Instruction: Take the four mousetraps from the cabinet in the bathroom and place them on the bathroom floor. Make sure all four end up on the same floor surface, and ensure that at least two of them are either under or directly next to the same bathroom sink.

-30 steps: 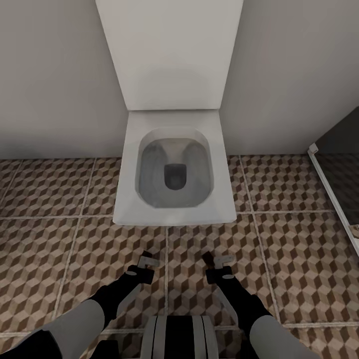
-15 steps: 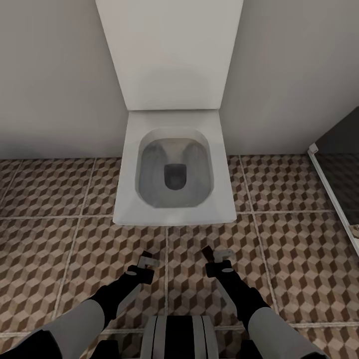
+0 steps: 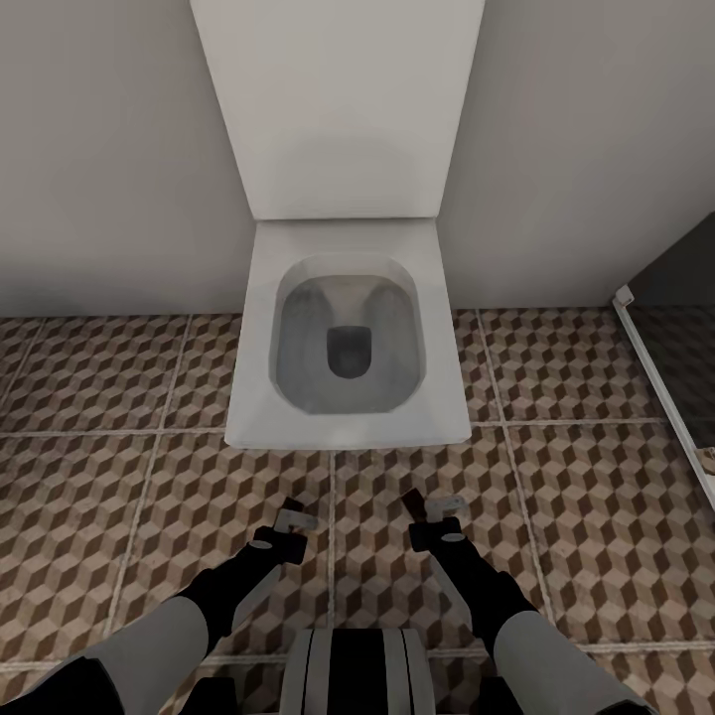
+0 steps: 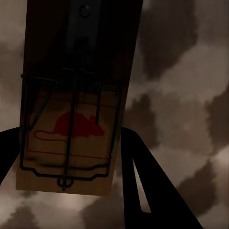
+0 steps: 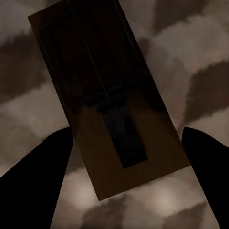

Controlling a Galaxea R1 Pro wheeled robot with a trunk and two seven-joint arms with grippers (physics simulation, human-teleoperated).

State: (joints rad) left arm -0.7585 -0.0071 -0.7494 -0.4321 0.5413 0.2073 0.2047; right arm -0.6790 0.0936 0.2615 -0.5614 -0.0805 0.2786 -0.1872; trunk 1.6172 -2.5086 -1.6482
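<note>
Both grippers hang low over the bathroom floor of big square tiles with a brown, beige and white cube pattern point(image 3: 119, 516), close to the robot's body. From the head view, the left gripper point(image 3: 288, 524) holds a small flat brown wooden mousetrap with dark wire parts point(image 3: 294, 517) between its fingers. In the left wrist view this trap point(image 4: 71, 119) has a red mouse picture point(image 4: 78, 125) printed on the board; no words can be read on it. The right gripper point(image 3: 435, 516) is clamped on a second brown wooden mousetrap point(image 3: 444, 508), and the right wrist view shows that board point(image 5: 109, 105) lying slanted between the two dark fingers point(image 5: 33, 181), with tiles behind it.

Just beyond the grippers sits a white square toilet bowl point(image 3: 348, 338), its near edge apart from them. Its tall white tank point(image 3: 338, 99) stands against the pale wall point(image 3: 99, 149). Bare tiles lie open to the left and right of the toilet. At the far right a thin white strip point(image 3: 660, 382) runs slanting along the floor, with a dark panel point(image 3: 685, 263) beyond it.
</note>
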